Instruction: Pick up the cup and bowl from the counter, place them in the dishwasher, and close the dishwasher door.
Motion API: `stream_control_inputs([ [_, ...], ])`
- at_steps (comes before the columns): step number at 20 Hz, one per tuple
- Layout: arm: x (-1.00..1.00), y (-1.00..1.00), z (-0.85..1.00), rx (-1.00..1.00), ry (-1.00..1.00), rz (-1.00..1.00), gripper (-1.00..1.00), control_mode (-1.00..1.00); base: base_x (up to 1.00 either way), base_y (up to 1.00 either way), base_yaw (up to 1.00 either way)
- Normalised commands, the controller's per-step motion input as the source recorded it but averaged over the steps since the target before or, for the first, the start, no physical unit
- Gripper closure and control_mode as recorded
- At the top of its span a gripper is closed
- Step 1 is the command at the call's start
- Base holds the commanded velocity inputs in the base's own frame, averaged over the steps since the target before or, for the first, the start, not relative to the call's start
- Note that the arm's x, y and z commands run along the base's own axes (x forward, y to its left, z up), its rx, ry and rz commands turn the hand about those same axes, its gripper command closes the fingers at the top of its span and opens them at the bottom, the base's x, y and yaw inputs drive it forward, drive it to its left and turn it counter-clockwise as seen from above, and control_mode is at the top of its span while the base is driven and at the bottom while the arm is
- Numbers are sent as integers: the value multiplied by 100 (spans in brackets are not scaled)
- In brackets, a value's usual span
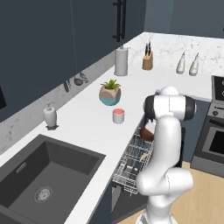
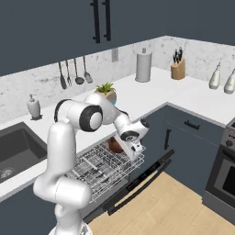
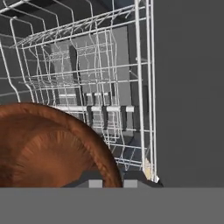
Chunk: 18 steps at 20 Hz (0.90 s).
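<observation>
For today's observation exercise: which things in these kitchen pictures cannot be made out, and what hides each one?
- Bowl: hand view, its left part cut off by the picture's edge, its lower part hidden by the gripper's grey body.
- Tool: hand view, tips barely show at the bowl's rim, so the grip itself is unclear.
- Bowl: left base view, mostly hidden behind the arm.
- Cup: its inside is too small to judge.
- Dishwasher rack: right base view, near end hidden by the arm.

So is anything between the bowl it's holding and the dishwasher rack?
Nothing visible. The gripper holds the bowl just above the pulled-out rack, and the wires below it look bare.
</observation>
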Motion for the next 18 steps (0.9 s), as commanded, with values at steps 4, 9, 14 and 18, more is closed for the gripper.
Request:
stream_control_inputs([
  [4, 17, 5, -44, 5, 9, -19, 100, -100, 0, 0, 0],
  [9, 19, 21, -32, 2, 7, -16, 100, -100, 0, 0, 0],
  [14, 26, 13, -34, 2, 13, -18, 100, -100, 0, 0, 0],
  [18, 31, 0, -30, 6, 19, -19, 100, -100, 0, 0, 0],
])
